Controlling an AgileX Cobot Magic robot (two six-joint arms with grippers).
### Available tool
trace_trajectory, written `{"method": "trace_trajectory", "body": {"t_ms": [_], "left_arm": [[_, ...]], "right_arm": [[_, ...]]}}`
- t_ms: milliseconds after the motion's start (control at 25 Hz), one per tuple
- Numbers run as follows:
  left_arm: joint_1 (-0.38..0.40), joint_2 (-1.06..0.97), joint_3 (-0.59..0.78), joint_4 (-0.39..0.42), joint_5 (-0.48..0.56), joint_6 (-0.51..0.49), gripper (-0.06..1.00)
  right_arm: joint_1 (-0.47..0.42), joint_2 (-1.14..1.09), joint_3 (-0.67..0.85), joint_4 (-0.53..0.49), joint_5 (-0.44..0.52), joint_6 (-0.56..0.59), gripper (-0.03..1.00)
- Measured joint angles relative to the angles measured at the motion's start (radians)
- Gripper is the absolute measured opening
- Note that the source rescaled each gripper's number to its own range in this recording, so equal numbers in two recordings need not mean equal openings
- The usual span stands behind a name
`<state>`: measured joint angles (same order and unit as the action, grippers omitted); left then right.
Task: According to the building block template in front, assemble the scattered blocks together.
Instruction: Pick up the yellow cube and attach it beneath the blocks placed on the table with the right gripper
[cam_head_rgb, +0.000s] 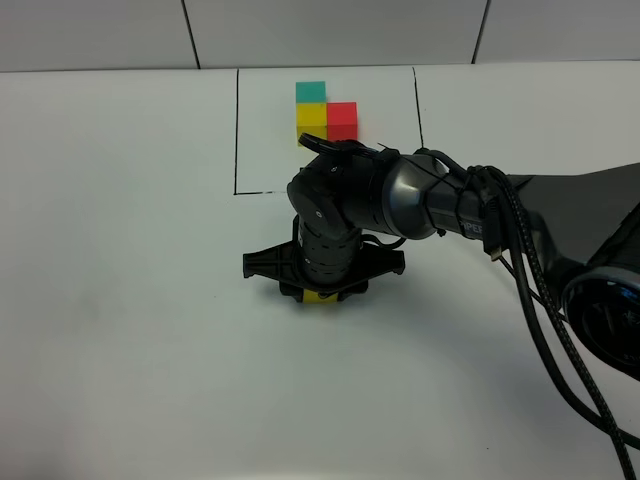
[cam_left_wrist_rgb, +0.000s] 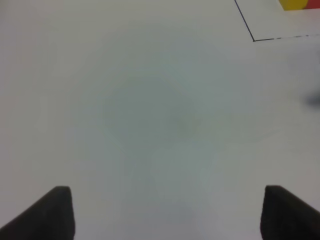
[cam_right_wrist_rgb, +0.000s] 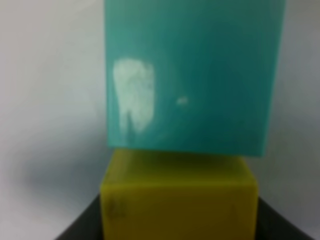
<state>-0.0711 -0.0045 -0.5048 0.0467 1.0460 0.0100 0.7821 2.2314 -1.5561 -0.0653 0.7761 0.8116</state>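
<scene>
White table, right gripper jaws pinching plain yellow cube between them, scuffed teal cube touching it beyond the tips, black-outlined teal-yellow-red template farther off, left gripper jaws spread wide above table.

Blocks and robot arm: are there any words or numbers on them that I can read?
No text can be read anywhere.
The plain teal plastic cube: only a white smudge, no letters.
The plain yellow plastic cube: faint blurred marks, unreadable.
The black robot arm: tiny pale marks by the cable, too small to read.
</scene>
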Motion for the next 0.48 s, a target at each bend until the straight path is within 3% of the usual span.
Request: {"method": "trace_trajectory", "body": {"t_ms": [480], "left_arm": [[0.0,0.0,0.0,0.0,0.0,0.0,0.82]], "right_arm": [[0.0,0.0,0.001,-0.006,-0.005,0.043,0.0]]}}
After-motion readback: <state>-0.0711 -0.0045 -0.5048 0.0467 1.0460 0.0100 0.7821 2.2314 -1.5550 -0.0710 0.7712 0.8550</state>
